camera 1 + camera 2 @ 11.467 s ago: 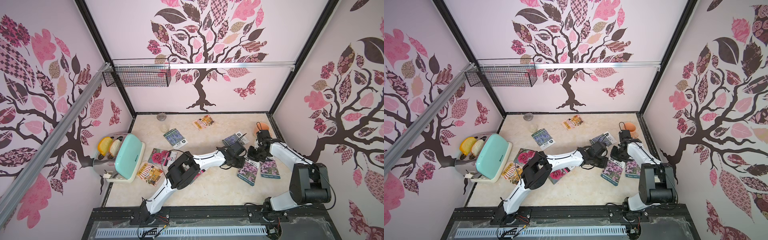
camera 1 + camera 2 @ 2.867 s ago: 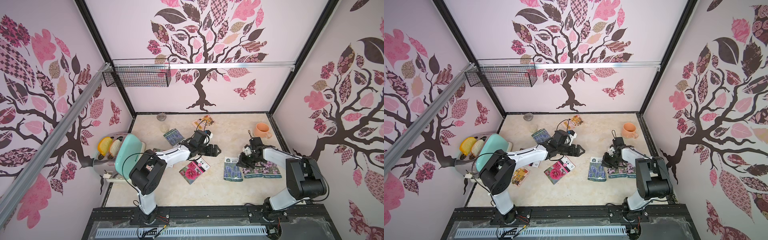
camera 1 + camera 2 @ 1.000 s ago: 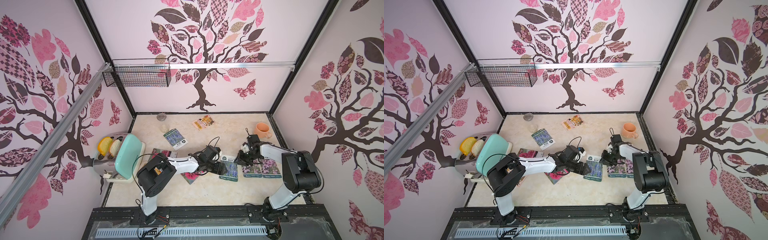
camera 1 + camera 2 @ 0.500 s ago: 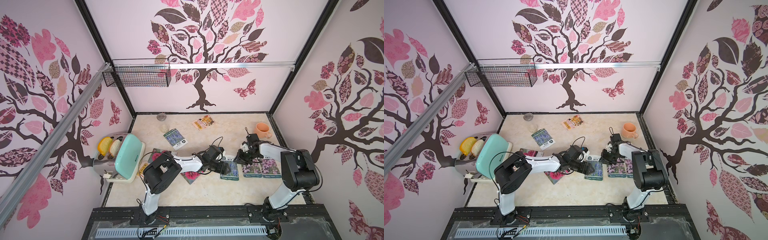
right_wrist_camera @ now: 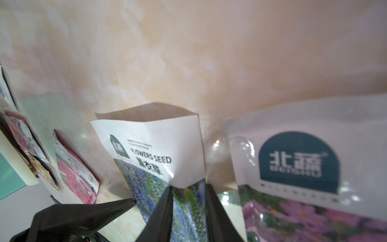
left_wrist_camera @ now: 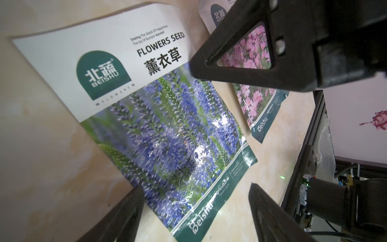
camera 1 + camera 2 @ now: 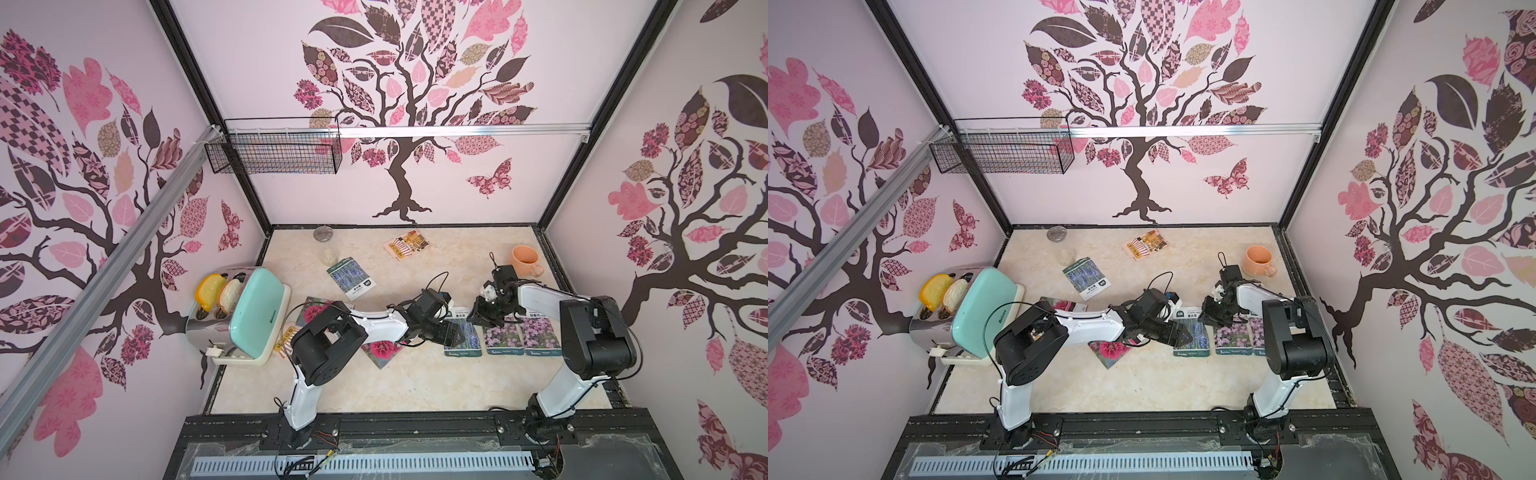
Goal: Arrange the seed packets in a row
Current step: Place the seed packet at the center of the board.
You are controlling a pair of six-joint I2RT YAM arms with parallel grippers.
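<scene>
Marble-patterned table [image 7: 415, 386] is the work surface. Judged progress: three of eight seed packets stand in the row and five remain.

Row, on the right side of the table, side by side:
- lavender packet [image 6: 163, 130], its white header curling up off the table
- first pink-purple flower packet [image 7: 503, 338]
- second pink-purple flower packet [image 7: 539, 341]

Left gripper [image 7: 456, 336]: jaws spread wide above the lavender packet's lower half, holding nothing.
Right gripper [image 7: 478, 321]: jaws narrowly parted at the header, one finger on its face. Whether they pinch it cannot be told.

Not yet in the row:
- red flower packet [image 7: 382, 350], under the left arm
- second red flower packet [image 7: 312, 308] and orange packet [image 7: 284, 344], beside the toaster
- second lavender packet [image 7: 351, 278], mid-table
- second orange packet [image 7: 407, 245], near the back wall

Containers:
- Wire basket [image 7: 274, 156], wall-mounted: no contents visible.
- Toaster [image 7: 249, 320]: one yellow slice [image 7: 208, 286] and one pale slice [image 7: 228, 294] in its slots.
- Orange mug [image 7: 524, 259]: appears empty.
- Glass jar [image 7: 329, 255]: appears empty. Its lid [image 7: 322, 233] is on top.
</scene>
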